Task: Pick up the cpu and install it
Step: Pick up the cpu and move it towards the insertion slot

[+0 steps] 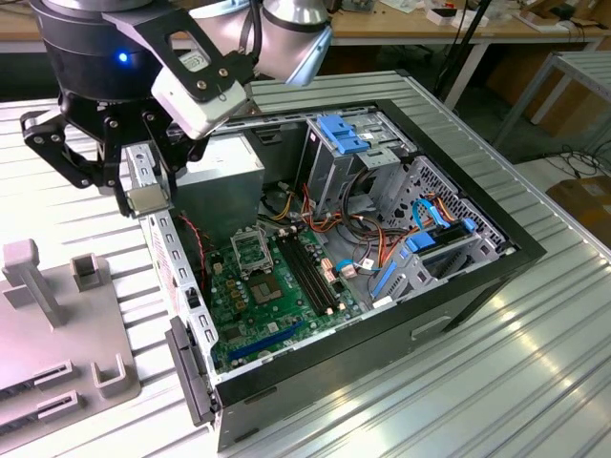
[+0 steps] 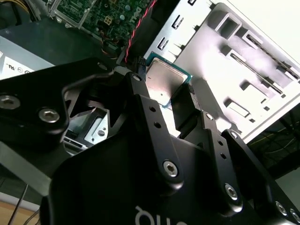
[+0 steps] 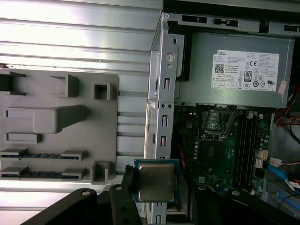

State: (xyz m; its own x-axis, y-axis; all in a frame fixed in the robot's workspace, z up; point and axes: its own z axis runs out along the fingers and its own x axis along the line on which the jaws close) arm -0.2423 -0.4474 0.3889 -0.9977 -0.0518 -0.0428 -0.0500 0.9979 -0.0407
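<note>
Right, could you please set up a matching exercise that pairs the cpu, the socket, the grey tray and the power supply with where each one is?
Things:
1. cpu
2. socket
3. grey tray
4. power supply

Places:
A. on the table, outside the computer case
B. clamped in the gripper
C. on the green motherboard
D. against the case wall, bearing a white label

Pairs: 1-B; 2-C; 3-A; 4-D

A wooden workbench (image 1: pixel 382 40) stands behind the ribbed metal table (image 1: pixel 496 382).
</note>
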